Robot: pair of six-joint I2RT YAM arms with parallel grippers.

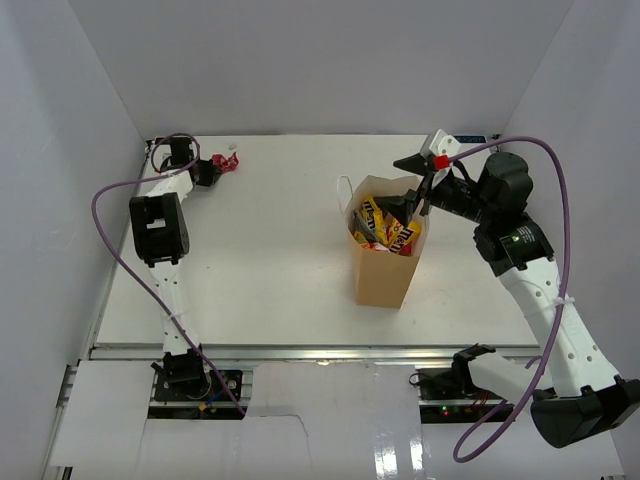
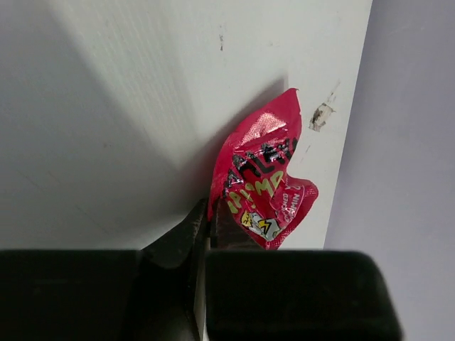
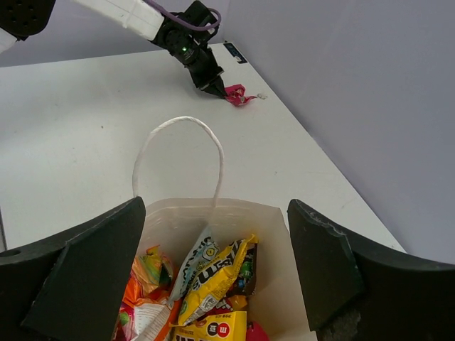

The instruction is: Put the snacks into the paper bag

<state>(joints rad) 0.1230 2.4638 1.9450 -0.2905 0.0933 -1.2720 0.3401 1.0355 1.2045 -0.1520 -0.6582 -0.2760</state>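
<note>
Red packet (image 2: 264, 186): lower edge pinched between fingers of left gripper (image 2: 211, 217), closed tight on it. Right gripper (image 3: 217, 213): spread wide, empty, above paper bag (image 1: 385, 280).

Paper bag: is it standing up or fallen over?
Upright. The paper bag stands on its base, mouth up, with snack packets showing inside.

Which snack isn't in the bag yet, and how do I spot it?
Look at the white table, then go to its far left corner, well away from the paper bag near the middle. There the left arm's jaws pinch a small crinkly packet. It is shiny pink-red with yellow-green letters, and the only snack outside the bag.
</note>
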